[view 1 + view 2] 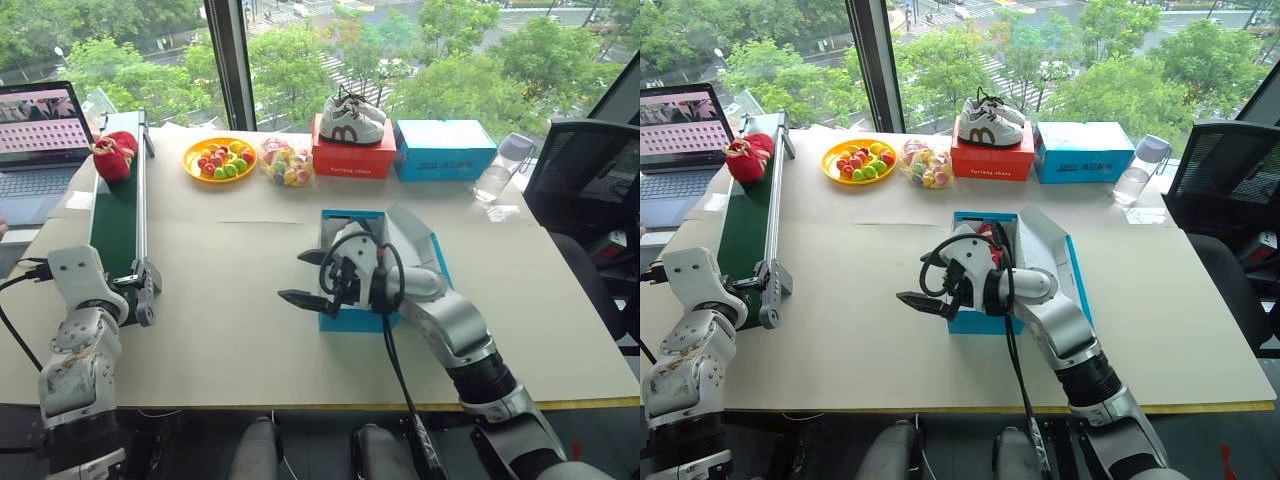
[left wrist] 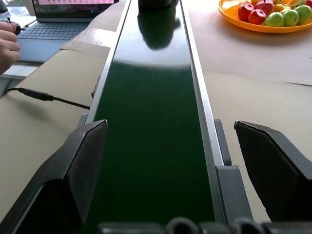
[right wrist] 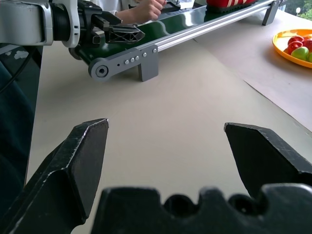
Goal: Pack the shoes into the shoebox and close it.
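Note:
One red shoe [image 1: 115,155] with cream laces lies at the far end of the green conveyor belt [image 1: 118,225]. The blue shoebox [image 1: 338,222] stands open at the table's middle, its lid [image 1: 418,245] leaning back to the right. A bit of red [image 1: 986,232] shows inside it, mostly hidden by my right arm. My right gripper [image 1: 306,277] hovers open and empty just left of the box, pointing left. My left gripper [image 1: 147,291] is open and empty at the belt's near end, its fingers [image 2: 78,170] spread on either side of the belt.
At the back stand a red box [image 1: 352,160] with white-grey sneakers [image 1: 352,120] on top, another blue box [image 1: 445,150], a yellow fruit plate [image 1: 220,160], a sweets bag [image 1: 285,162] and a water bottle [image 1: 500,170]. A laptop [image 1: 35,140] and a person's hand [image 2: 7,41] are far left.

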You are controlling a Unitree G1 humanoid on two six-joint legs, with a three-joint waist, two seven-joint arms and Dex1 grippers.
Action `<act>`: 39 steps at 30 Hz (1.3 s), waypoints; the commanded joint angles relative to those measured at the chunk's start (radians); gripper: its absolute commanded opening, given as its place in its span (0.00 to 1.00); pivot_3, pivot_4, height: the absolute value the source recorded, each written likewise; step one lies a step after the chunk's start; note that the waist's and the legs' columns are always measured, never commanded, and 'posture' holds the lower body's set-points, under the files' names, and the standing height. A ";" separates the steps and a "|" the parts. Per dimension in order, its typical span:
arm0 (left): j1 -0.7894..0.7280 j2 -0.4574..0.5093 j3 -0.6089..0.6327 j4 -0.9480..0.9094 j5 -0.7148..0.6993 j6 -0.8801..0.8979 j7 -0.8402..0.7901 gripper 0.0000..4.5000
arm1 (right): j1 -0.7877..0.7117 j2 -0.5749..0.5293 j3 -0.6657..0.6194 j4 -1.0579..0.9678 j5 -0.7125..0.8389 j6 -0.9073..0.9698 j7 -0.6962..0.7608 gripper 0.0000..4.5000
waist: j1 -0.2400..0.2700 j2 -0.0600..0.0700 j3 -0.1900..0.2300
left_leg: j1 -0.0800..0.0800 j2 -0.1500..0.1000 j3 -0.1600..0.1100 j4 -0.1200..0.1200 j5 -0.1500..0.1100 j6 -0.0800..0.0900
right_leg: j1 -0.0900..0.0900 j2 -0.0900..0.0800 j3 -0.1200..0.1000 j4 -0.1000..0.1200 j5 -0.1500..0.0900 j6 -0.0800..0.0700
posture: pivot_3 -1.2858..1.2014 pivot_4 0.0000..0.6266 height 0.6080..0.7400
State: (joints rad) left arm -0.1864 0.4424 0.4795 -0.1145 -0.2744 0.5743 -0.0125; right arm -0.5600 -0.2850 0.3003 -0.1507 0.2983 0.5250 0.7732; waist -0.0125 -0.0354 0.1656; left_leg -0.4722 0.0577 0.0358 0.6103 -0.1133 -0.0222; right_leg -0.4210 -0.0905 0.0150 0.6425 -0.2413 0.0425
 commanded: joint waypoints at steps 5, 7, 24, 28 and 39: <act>-0.014 0.020 0.018 -0.013 0.017 -0.001 0.012 0.99 | 0.007 0.005 -0.026 -0.042 0.013 -0.013 -0.013 1.00 | 0.000 0.000 0.000 | 0.000 0.000 0.000 0.000 0.000 0.000 | 0.000 0.000 0.000 0.000 0.000 0.000 | 0.52 0.24 0.99; -0.013 0.023 0.024 -0.008 0.017 -0.002 0.012 0.99 | 0.009 0.002 -0.027 -0.044 0.013 -0.012 -0.013 1.00 | 0.000 0.000 0.000 | 0.000 0.000 0.000 0.000 0.000 0.000 | 0.000 0.000 0.000 0.000 0.000 0.000 | 0.52 0.24 0.99; -0.011 0.019 0.028 0.029 0.019 -0.014 0.015 0.99 | 0.027 -0.007 -0.029 -0.056 0.010 -0.013 -0.017 1.00 | 0.000 0.000 0.000 | 0.000 0.000 0.000 0.000 0.000 0.000 | 0.000 0.000 0.000 0.000 0.000 0.000 | 0.52 0.24 0.99; -0.004 0.018 0.031 0.032 0.020 -0.017 0.016 0.99 | 0.028 -0.011 -0.032 -0.061 0.012 -0.011 -0.017 1.00 | 0.001 0.000 0.000 | 0.000 0.000 0.000 0.000 0.000 0.000 | 0.000 0.000 0.000 0.000 0.000 0.000 | 0.52 0.24 0.99; -0.001 0.004 0.045 0.046 0.008 -0.023 0.023 0.94 | 0.021 -0.008 -0.042 -0.066 0.022 -0.005 -0.017 1.00 | 0.000 0.000 0.000 | 0.000 0.000 0.000 0.000 0.000 0.000 | 0.000 0.000 0.000 0.000 0.000 0.000 | 0.52 0.24 0.99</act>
State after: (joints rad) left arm -0.1850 0.4449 0.4969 -0.0541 -0.2683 0.5722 0.0054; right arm -0.5327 -0.2933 0.2945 -0.1675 0.2986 0.5255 0.7583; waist -0.0125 -0.0355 0.1656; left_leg -0.4721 0.0580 0.0358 0.6104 -0.1130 -0.0224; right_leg -0.4209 -0.0904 0.0149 0.6427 -0.2413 0.0425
